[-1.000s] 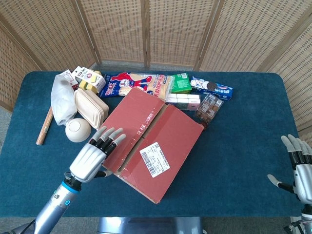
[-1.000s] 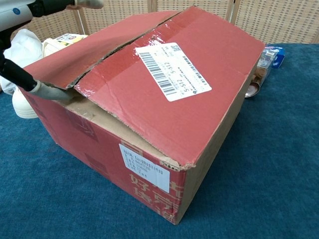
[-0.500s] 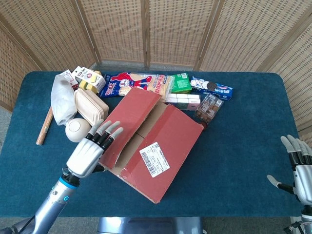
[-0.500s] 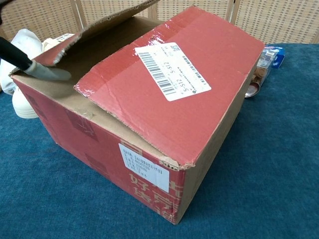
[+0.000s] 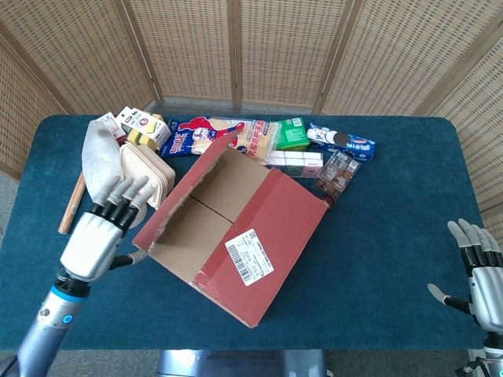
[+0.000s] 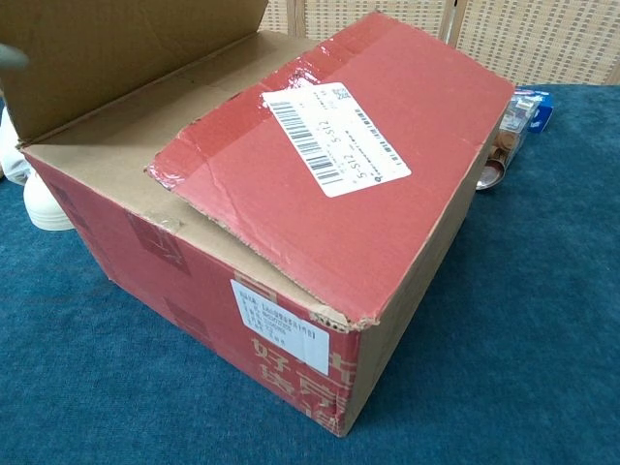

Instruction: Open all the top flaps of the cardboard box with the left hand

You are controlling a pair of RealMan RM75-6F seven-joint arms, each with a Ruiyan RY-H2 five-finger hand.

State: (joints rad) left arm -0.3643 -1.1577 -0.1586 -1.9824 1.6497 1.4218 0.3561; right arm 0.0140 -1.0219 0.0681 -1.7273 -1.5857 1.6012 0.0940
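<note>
Cardboard box [image 5: 236,236], red, sits at an angle in the middle of the blue table [image 5: 393,236]. Its left flap [image 5: 177,206] now stands nearly upright; half a second ago it was only partly raised, a second ago almost flat. The brown inner flaps show beneath it in both views. The right flap [image 5: 267,243], bearing the white shipping label [image 5: 249,257], lies flat and closed, as before.

Left hand [image 5: 98,236] is left of the box, further out from it than in the earlier frames, fingers extended and apart, with the thumb tip at the raised flap's lower corner. No grip on anything. The chest view shows only a blurred grey tip at the frame's left edge beside the flap.

Right hand [image 5: 481,271] is at the table's right edge, well apart from the box, fingers spread, holding nothing, unchanged but slightly lower in frame.

Behind the box: packaged snacks [image 5: 224,133], a green carton [image 5: 292,133], a cookie pack [image 5: 342,141] and a brown packet [image 5: 336,171], the nearest ones just beside the box's far edge. Left of the box: a beige lidded container [image 5: 149,169] near the upright flap, a white plastic bag [image 5: 98,153] and a wooden stick [image 5: 72,200]. Bare table lies right of the box and along its near side.
</note>
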